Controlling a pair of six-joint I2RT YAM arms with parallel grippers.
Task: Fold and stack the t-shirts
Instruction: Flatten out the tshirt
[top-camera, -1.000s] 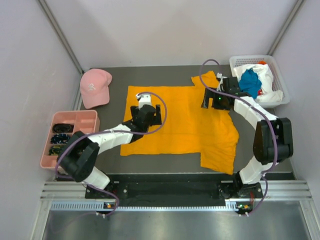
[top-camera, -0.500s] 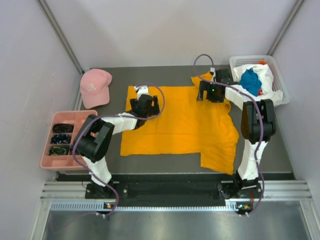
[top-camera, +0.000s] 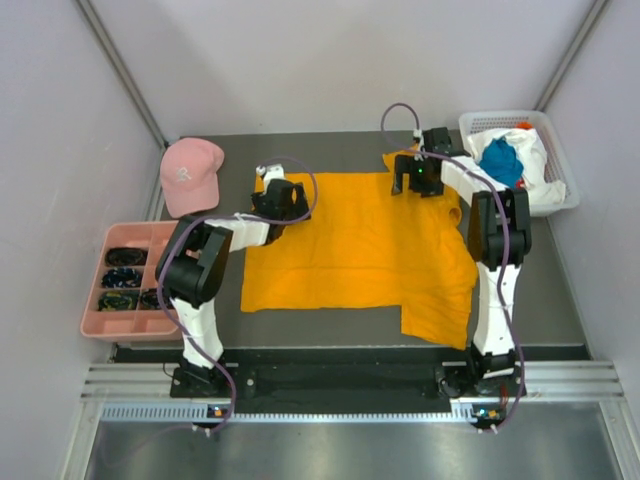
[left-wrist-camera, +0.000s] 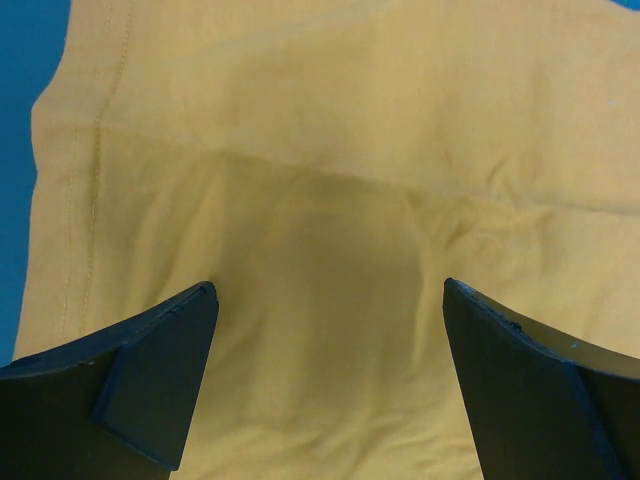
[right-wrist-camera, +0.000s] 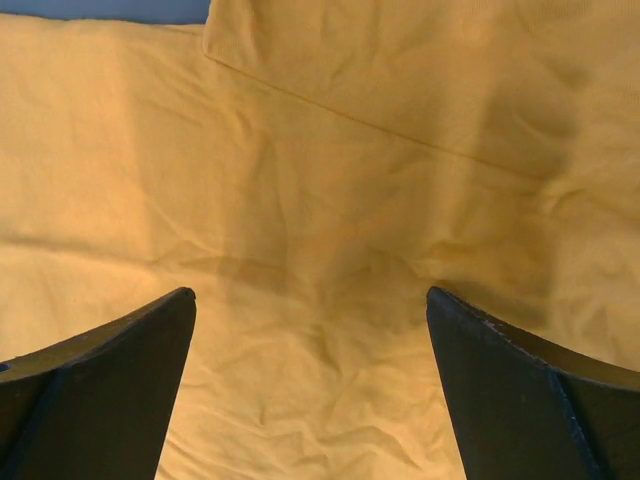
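- Orange-yellow t-shirt (top-camera: 360, 245): lies spread flat across the middle of the table (top-camera: 330, 150), not yet folded. One sleeve reaches the far edge; the near right part hangs towards the near edge.
- Teal t-shirt (top-camera: 500, 165) and white t-shirt (top-camera: 535, 150): bunched together in the white basket (top-camera: 500, 116) at the far right corner, untouched.
- Left gripper (top-camera: 281, 200): has shifted slightly further towards the shirt's far left corner over the last second. Its fingers (left-wrist-camera: 150, 385) stand wide apart above the cloth, holding nothing; the side hem shows just beyond them.
- Right gripper (top-camera: 416, 178): has likewise shifted slightly over the far right of the shirt, beside the sleeve. Its fingers (right-wrist-camera: 520, 400) are spread wide and empty.
- Assessment: both arms now sit over the far edge, one at each end. This looks like positioning for a two-handed pinch to begin the first fold.
- Risk: creased cloth under the right gripper may gather unevenly.
- Pink cap (top-camera: 190, 175) and pink tray (top-camera: 170, 240): along the left edge, not involved.
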